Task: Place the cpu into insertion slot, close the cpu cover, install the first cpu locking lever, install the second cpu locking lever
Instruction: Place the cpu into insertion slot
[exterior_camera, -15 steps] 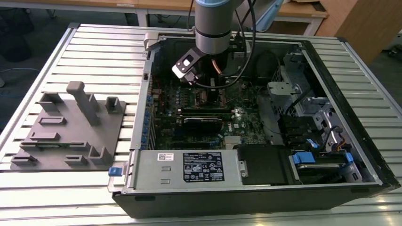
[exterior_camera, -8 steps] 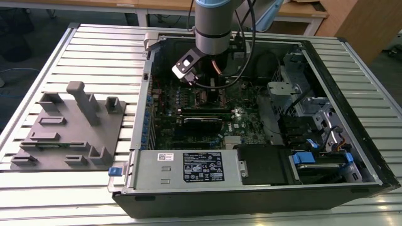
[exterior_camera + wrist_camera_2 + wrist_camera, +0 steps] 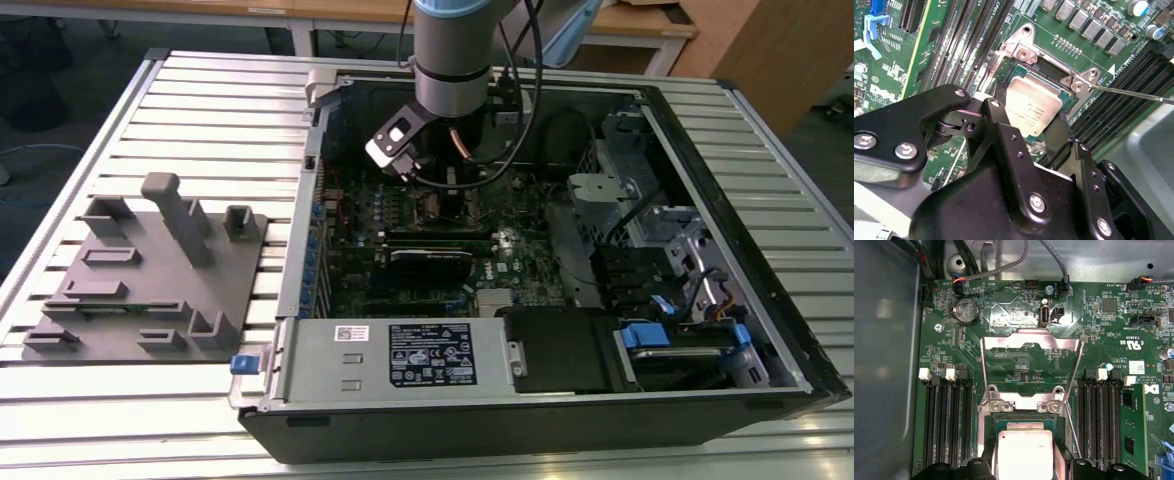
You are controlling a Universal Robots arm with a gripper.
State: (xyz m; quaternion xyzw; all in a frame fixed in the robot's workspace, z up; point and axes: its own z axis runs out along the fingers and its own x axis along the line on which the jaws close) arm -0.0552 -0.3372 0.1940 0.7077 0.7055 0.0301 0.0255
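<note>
Tool [image 3: 1026, 122] pinches cpu [image 3: 1033, 107] squarely over insertion slot [image 3: 1051, 72] beneath it, cpu cover [image 3: 999, 342] flipped open for access.

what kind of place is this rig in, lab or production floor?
Probably a robotics lab or test bench, not a production line: an open computer case sits on a slatted metal table, a grey fixture plate lies beside it, and wooden desks stand behind.
</note>
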